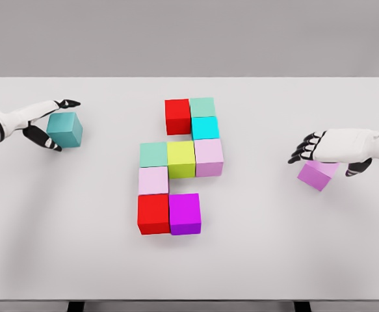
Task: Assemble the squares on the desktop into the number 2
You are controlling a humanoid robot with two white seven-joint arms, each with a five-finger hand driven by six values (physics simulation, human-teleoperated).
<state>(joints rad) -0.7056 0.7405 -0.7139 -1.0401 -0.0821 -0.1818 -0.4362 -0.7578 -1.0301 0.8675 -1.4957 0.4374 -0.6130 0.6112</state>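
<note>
The figure stands mid-table and is nearly whole: a red cube (pixel 177 116) and a pale green cube (pixel 202 106) form the top bar, a cyan cube (pixel 205 127) drops down the right side, and a middle bar runs mint cube (pixel 153 154), yellow-green cube (pixel 181 158), pink cube (pixel 209 156). A pale pink cube (pixel 153 180) carries the left side down to a second red cube (pixel 153 213) and a magenta cube (pixel 185 213) along the bottom. Both the top and bottom bars look one cube short of the middle bar's width, so I judge the step in hand to be fetching the last two pieces.

The teal cube (pixel 65 129) sits well apart at the table's (pixel 274 260) left, between the thumb and fingers (pixel 67 103) of the left hand (pixel 46 123), which are spread around it; whether they grip it I cannot tell. The violet cube (pixel 317 174) lies far right, tilted, beneath the right hand (pixel 326 148), whose fingers stretch out to the left past it. The next move calls for a firm grip and a carry inward to the bar ends.
</note>
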